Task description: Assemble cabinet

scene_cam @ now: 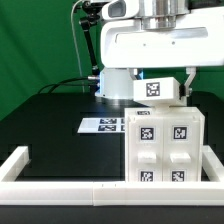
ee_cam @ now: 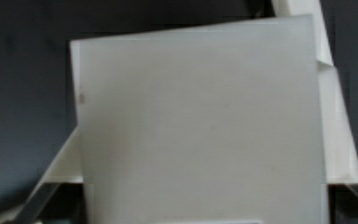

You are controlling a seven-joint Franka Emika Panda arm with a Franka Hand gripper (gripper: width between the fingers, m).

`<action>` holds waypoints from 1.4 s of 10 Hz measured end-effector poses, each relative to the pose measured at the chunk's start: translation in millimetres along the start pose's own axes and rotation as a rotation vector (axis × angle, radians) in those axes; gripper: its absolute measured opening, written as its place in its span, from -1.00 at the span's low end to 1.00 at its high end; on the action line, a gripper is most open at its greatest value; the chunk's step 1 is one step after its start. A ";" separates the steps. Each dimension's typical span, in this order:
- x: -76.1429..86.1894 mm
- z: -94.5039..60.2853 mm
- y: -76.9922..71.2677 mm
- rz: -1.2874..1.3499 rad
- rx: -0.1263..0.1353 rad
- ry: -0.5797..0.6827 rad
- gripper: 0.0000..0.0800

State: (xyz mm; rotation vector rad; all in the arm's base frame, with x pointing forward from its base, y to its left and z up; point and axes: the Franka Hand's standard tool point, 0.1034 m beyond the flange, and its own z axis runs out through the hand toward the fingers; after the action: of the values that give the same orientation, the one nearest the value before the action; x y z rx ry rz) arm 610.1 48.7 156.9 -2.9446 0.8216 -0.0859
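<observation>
The cabinet's shell (scene_cam: 160, 150) is sitting at the exterior view's right on the dark surface (scene_cam: 50, 130), and the tool (scene_cam: 160, 78) is pinching a smaller tagged box part (scene_cam: 153, 90) right at its top, so turning it to screw it in is looking wisest.

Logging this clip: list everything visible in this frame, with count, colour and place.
cabinet shell: one, white with black-and-white tags, on the table at the exterior view's right.
small box: one, white, tagged, at the shell's top, between the fingers.
marker board: one, white, flat on the table beside the shell.
border frame: one, white, along the table's near edge.
table: one, black.
backdrop: green, behind.
arm: one, white, above the shell.
gripper: one, closed on the small box.
</observation>
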 end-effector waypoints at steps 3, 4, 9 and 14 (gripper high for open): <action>0.0 0.0 -3.2 0.265 0.054 -0.026 0.42; 0.0 -0.1 -3.9 0.306 0.065 -0.032 0.42; -0.3 -0.9 -6.2 0.630 0.095 -0.073 0.42; 1.6 -1.1 -8.9 0.979 0.135 -0.081 0.42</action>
State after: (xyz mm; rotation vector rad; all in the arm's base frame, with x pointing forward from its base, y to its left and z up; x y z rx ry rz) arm 615.9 55.4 158.9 -2.0970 1.9974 0.0428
